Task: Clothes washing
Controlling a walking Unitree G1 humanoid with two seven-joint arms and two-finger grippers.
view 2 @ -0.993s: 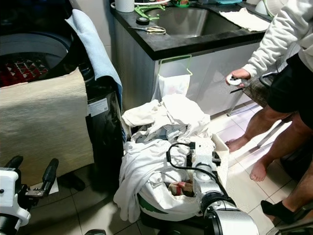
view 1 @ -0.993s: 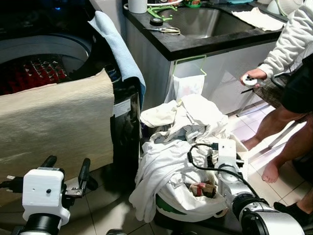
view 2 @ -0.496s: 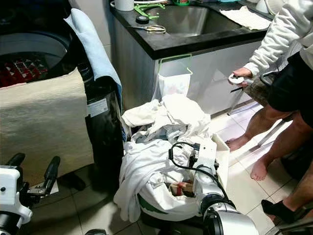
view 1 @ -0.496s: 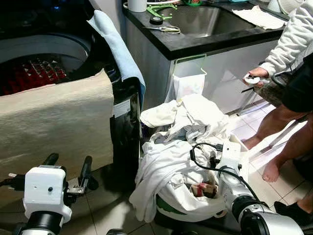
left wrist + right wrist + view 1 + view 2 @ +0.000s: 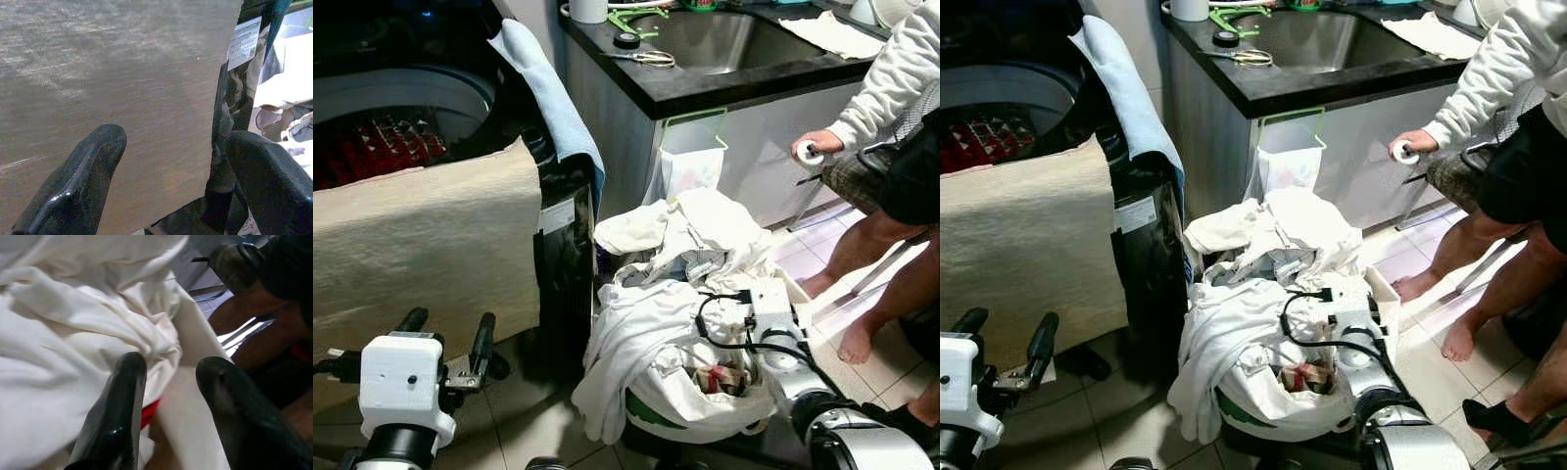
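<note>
Our right gripper [image 5: 168,396] is still over the laundry basket [image 5: 695,416], fingers spread over the white clothes [image 5: 636,333] at six o'clock, ready to pinch, while the left gripper [image 5: 445,345] waits, also spread.

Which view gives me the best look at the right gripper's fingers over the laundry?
The right wrist view: the right gripper hangs open, its fingers right against the white clothes. In the eye views the arm's white wrist hides the fingers above the laundry basket.
</note>
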